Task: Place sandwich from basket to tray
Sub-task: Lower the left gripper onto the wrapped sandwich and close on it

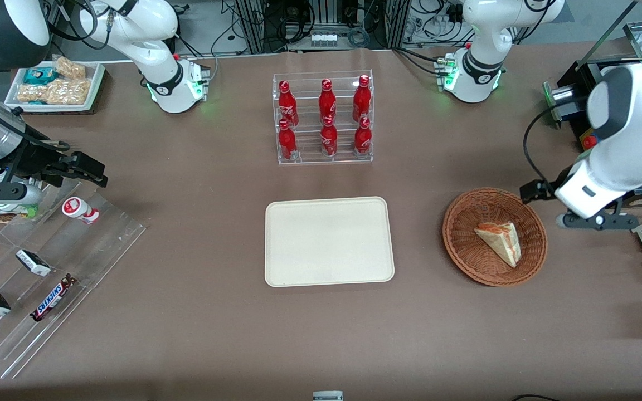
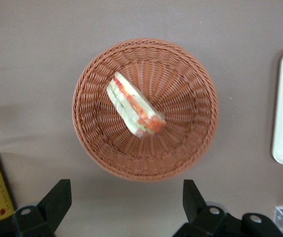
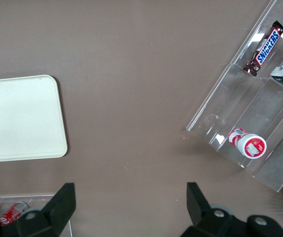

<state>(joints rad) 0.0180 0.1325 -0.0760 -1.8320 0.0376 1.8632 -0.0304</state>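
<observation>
The small triangular sandwich of pale bread (image 2: 134, 111) is seen lying in the round brown wicker basket (image 2: 89, 148), under the empty, wide-open black gripper (image 2: 126, 202), and, being judged soft and light, it should be held gently across its flat bread faces.

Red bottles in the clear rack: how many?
6: three on the upper step, three on the lower. None look hidden. The gripper hovers open above the basket.
</observation>
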